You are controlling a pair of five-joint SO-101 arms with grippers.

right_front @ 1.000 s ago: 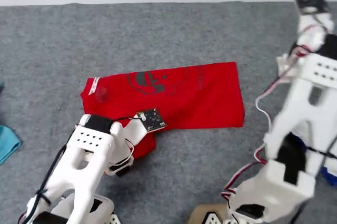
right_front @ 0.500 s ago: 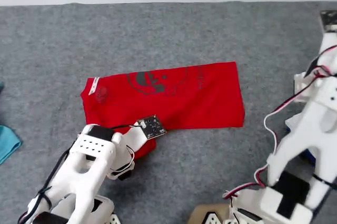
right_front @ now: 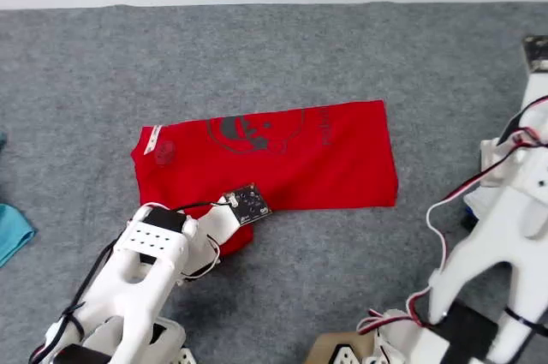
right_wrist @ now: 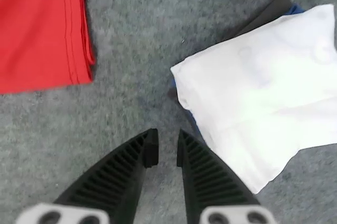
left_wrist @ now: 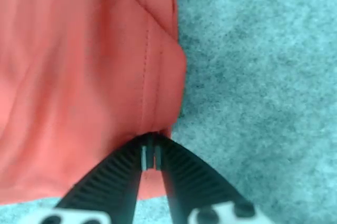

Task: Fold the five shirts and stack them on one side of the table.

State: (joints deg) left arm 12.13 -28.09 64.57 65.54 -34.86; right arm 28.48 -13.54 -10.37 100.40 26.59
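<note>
A red shirt (right_front: 274,154) lies spread across the middle of the grey table, folded lengthwise with its printed side up. My left gripper (left_wrist: 150,155) is shut on the hem of a doubled-over corner of this red shirt (left_wrist: 79,76), at its near left end under the left arm (right_front: 154,248). My right gripper (right_wrist: 164,147) hangs over bare carpet with a narrow gap between its fingers and nothing in them. It is between the red shirt's edge (right_wrist: 42,29) and a stack of folded shirts (right_wrist: 263,87), white on top with blue and black beneath.
A teal garment (right_front: 10,231) pokes in at the table's left edge. The right arm (right_front: 514,201) stands tall at the right side and covers most of the stack; a blue sliver (right_front: 469,206) shows beside it. Bare carpet lies behind the red shirt.
The right arm has shifted a little to the right and toward the near edge. The left gripper has moved slightly away from the near edge and shut on the red corner.
</note>
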